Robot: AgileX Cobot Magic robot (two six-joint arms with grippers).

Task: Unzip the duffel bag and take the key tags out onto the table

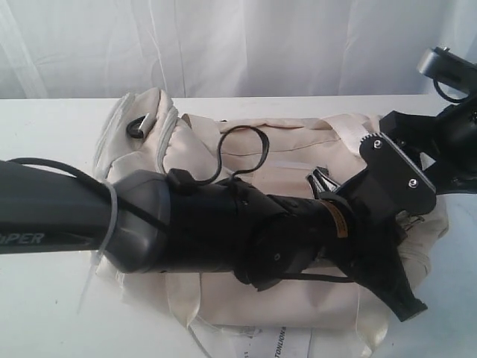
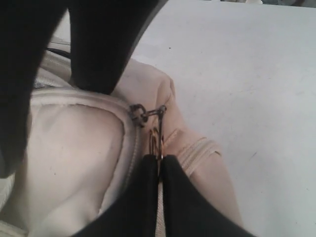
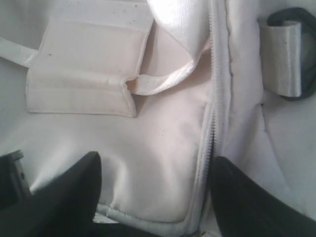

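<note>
The cream duffel bag (image 1: pixel 283 149) lies on the white table (image 1: pixel 45 127). My left arm reaches across it, and my left gripper (image 1: pixel 407 302) is at the bag's right end. In the left wrist view that gripper (image 2: pixel 159 159) is shut on the metal zipper pull (image 2: pixel 155 136). My right gripper (image 3: pixel 155 170) is open, with its fingers down on either side of a bulge of bag fabric (image 3: pixel 163 123). The cream zipper (image 3: pixel 210 128) runs closed beside one finger. One right finger (image 2: pixel 98 44) presses the bag near the pull. The key tags are out of view.
A white printed paper hang-tag (image 1: pixel 276 344) lies at the bag's near edge. A satin strap handle (image 3: pixel 168 79) and a black ring (image 3: pixel 308 49) sit on the bag top. My right arm (image 1: pixel 451 138) comes in from the right. A white curtain (image 1: pixel 223 45) hangs behind.
</note>
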